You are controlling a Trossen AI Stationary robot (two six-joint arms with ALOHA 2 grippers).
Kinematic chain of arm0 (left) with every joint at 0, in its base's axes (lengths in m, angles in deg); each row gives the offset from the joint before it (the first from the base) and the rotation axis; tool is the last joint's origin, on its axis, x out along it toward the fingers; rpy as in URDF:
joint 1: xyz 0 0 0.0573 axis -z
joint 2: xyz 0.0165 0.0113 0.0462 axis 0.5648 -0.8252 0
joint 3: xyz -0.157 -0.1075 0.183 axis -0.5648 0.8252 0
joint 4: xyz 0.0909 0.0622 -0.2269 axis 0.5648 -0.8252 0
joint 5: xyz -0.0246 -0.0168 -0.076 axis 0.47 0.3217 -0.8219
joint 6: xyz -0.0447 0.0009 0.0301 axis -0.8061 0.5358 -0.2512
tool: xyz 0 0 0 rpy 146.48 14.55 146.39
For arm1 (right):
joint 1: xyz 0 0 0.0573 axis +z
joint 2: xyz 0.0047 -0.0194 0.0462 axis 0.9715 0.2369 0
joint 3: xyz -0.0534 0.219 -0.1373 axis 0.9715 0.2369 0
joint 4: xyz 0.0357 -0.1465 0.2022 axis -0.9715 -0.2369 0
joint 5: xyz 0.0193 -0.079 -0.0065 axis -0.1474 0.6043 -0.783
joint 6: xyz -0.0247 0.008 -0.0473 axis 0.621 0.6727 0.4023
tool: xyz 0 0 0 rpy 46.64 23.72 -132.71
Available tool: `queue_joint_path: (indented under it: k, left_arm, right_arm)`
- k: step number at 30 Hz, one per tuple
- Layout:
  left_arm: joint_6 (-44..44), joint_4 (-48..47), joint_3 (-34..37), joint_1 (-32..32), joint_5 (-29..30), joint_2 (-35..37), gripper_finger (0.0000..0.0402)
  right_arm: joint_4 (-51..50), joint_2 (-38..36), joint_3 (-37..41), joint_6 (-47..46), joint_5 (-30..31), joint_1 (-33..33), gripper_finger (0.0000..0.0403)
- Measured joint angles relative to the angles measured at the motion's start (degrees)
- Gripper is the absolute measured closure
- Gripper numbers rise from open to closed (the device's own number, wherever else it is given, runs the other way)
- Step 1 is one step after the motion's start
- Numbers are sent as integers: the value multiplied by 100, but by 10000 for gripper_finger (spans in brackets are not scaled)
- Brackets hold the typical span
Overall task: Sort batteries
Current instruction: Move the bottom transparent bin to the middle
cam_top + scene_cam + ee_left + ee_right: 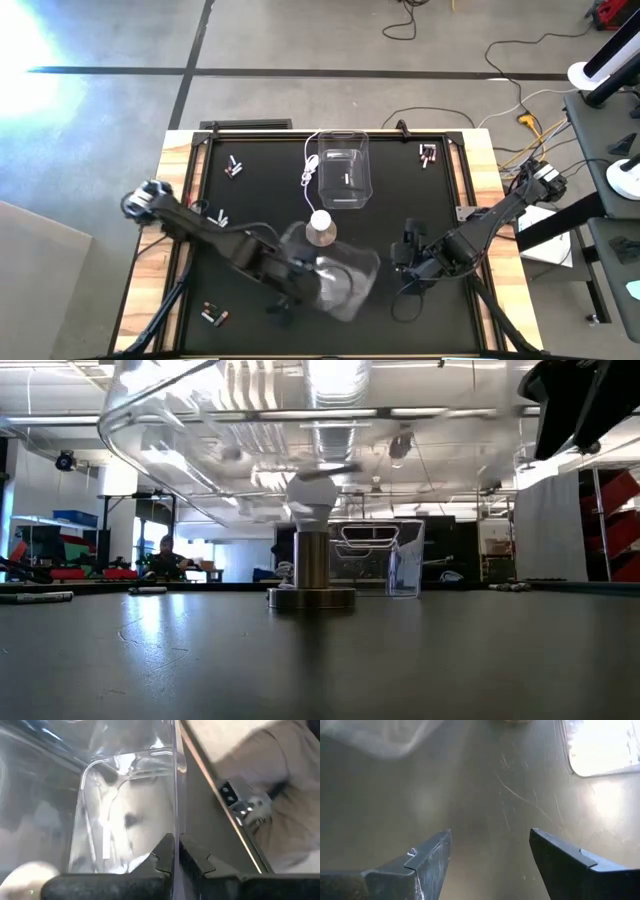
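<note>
My left gripper (pixel 303 287) is shut on a clear plastic bin (pixel 340 275) near the table's front centre; in the low view that bin (pixel 250 410) hangs high above the tabletop. A second clear bin (pixel 345 170) stands on its base at the far centre. Small batteries lie on the black mat in loose groups: far left (pixel 233 166), far right (pixel 428 153), left (pixel 218 215) and near left (pixel 214 316). My right gripper (pixel 410 255) hovers open to the right of the held bin, its fingers (pixel 427 857) over bare mat. My left gripper pinches the clear bin's thin wall (pixel 175 827) between its two fingers (pixel 162 855). One finger is on each face of the wall. The fingers slant downward from the table's left. The bin is lifted clear of the table and tilted.
A white cable (pixel 309 165) runs to a round metal base with a white top (pixel 320 228) (pixel 310 560), standing between the two bins. The mat's raised frame (pixel 462 180) borders the work area. Bare mat lies at the near right.
</note>
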Motion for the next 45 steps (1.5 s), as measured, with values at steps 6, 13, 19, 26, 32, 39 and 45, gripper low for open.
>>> queue_joint_path:
  k: [6, 13, 19, 26, 32, 39, 45]
  left_arm:
    - [-693, -13, 831, -9, 729, 1589, 401]
    - [-741, 926, 1583, -268, 1634, 3181, 401]
    - [-1730, 869, 2133, -1590, 2495, 3753, 401]
    - [-2951, 650, 2457, -3513, 2146, 3409, 401]
    - [-3523, 523, 2457, -4830, 1586, 2661, 402]
    - [-4144, 502, 2457, -5501, 1424, 1882, 402]
    - [-4558, 505, 2446, -5716, 1427, 1154, 401]
  right_arm:
    - [-7, 0, 151, -184, -46, 79, 151]
    - [-2, -2, 165, -62, 31, 63, 138]
    - [32, -2, 167, 21, 125, -62, 126]
    - [35, -4, 184, 72, 260, -210, 116]
    - [40, -4, 191, 46, 262, -226, 110]
    - [45, -4, 209, 17, 260, -211, 115]
    - [98, -4, 245, -21, 261, -192, 108]
